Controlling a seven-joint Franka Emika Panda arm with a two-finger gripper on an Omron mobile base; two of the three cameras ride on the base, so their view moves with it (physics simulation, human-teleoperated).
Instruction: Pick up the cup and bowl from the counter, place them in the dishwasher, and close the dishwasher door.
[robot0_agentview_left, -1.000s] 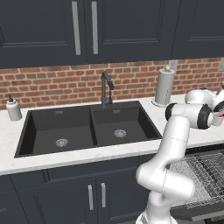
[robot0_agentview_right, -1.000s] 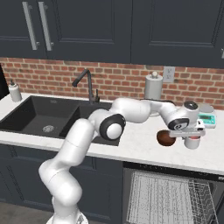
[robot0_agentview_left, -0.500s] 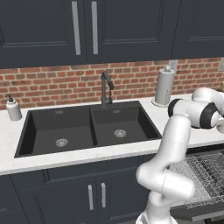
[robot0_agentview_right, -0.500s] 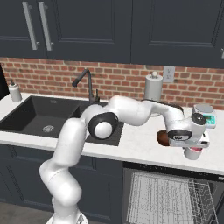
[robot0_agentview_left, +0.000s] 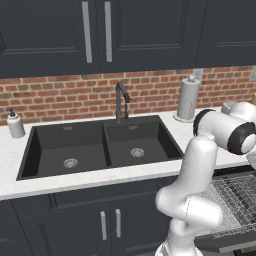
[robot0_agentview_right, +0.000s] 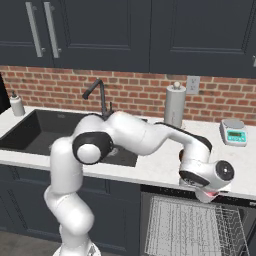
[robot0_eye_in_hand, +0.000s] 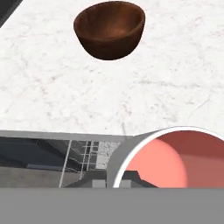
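The cup (robot0_eye_in_hand: 175, 159), whitish outside with a white rim and salmon-red inside, appears tilted at the lower right of the hand view, its mouth facing the camera, over the counter edge. The bowl (robot0_eye_in_hand: 109, 28), round and dark reddish-brown, sits upright on the white speckled counter (robot0_eye_in_hand: 52, 87), apart from the cup. The dishwasher (robot0_agentview_right: 192, 227) stands open below the counter, its grey wire rack (robot0_agentview_left: 235, 200) pulled out.
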